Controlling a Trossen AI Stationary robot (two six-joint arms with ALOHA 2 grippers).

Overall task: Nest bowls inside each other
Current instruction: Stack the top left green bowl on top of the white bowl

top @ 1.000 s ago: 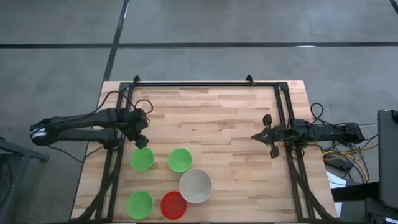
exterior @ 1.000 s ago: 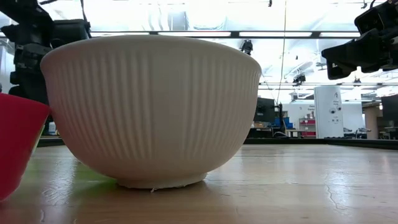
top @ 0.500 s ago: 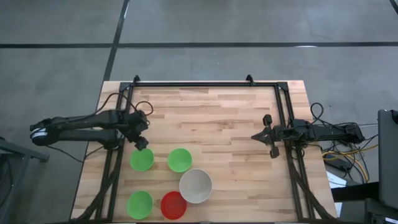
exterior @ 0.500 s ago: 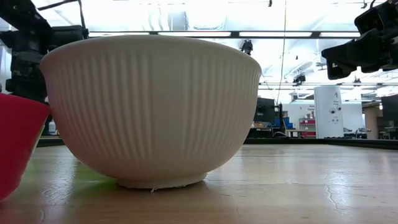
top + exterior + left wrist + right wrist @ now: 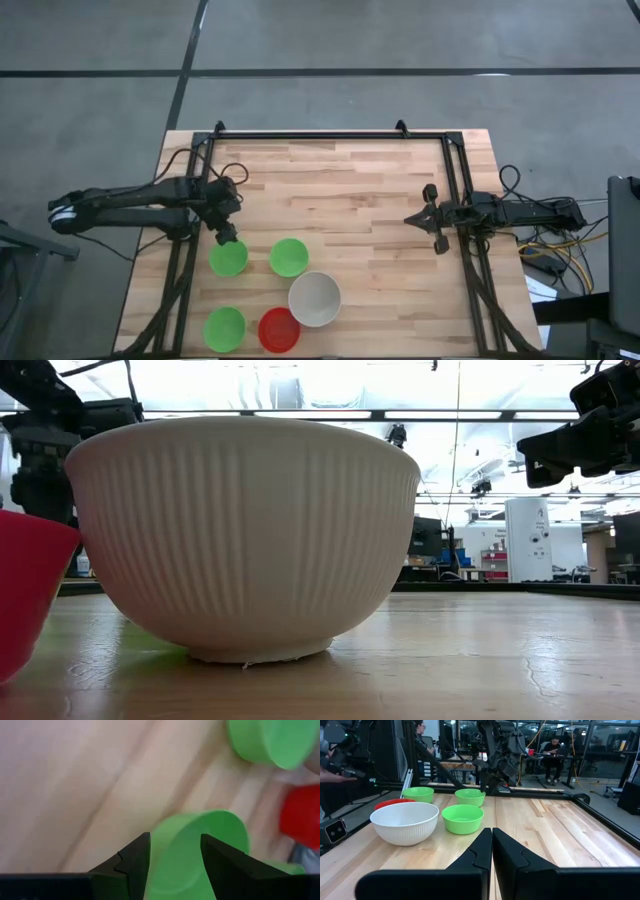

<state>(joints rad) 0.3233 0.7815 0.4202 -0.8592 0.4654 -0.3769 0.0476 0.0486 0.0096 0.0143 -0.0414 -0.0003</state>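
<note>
Left gripper [image 5: 228, 236]: It is held just over the far rim of a green bowl [image 5: 228, 257] near the left edge of the desk [image 5: 350, 180]. Its fingers are spread apart, and nothing is held between them.
Bowl under the fingers: In the left wrist view the rim of this green bowl [image 5: 200, 851] is seen between the two dark fingers [image 5: 134, 863]. One finger is placed outside the wall and one over the inside, so a short drop is judged to be needed for a pinch on the rim.
Which way: The bowl is found straight below the left gripper and a little toward the front edge. A bowl is round, so no long side has to be lined up.
Second green bowl [image 5: 289, 257]: It is set just to the right of the first, apart from it.
Third green bowl [image 5: 224, 328]: It is set at the front left corner.
Red bowl [image 5: 279, 329]: It is set at the front edge, next to the third green bowl.
White bowl [image 5: 315, 298]: It is set near the middle of the front edge, close to the red one. None of the five are nested yet.
Nearer arm: The green and red bowls are nearer the left arm; the white one is about midway between the arms.
Right gripper [image 5: 440, 219]: It is parked by the right edge, well apart from the bowls, with fingers pressed together and nothing held.
Writing: No words or brands can be read.
</note>
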